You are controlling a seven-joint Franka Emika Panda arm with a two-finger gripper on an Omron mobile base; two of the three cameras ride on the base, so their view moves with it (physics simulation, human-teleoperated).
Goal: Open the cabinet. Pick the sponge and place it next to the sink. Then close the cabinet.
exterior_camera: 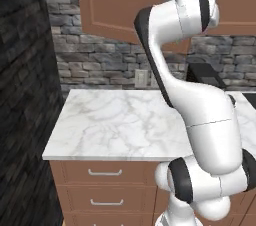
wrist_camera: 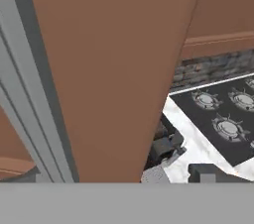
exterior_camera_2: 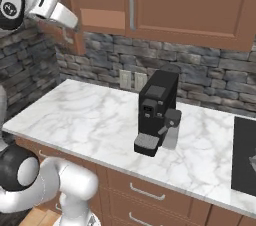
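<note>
The brown wall cabinet hangs above the counter, with long silver bar handles. Its left door looks swung out a little. My gripper is high up against that door, at the end of the raised arm. In the hand view the door panel is very close and its silver handle runs down the left side. My fingertips are hidden, so their state is unclear. The sponge is hidden and the sink is out of view.
A black coffee machine stands on the white marble counter, below the cabinet. A black stove top lies to the right. Drawer units with short handles sit under the counter. A dark stone wall stands at the left.
</note>
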